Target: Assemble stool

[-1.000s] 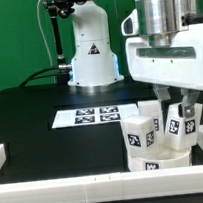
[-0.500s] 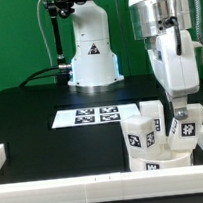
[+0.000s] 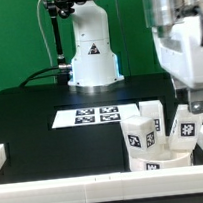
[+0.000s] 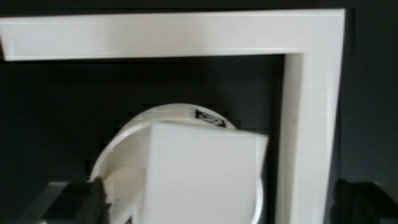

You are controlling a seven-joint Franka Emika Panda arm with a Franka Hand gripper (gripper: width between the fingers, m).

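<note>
A white round seat (image 3: 160,160) lies flat on the black table (image 3: 53,144), three tagged stubby legs standing on it. The leg (image 3: 184,130) directly beneath the fingers (image 3: 195,108) stands tilted, leaning clearly to the right in the exterior view. The fingers look apart, just above it, gripping nothing. Leg fitting seems underway; next likely means lifting clear or regrasping to tighten

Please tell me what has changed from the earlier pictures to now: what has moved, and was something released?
The gripper turned on its wrist above the leg on the exterior view's right, then lifted slightly; its fingers no longer clasp that leg, so it seems released. That leg remains standing on the round seat with the other legs. The marker board has not moved.
</note>
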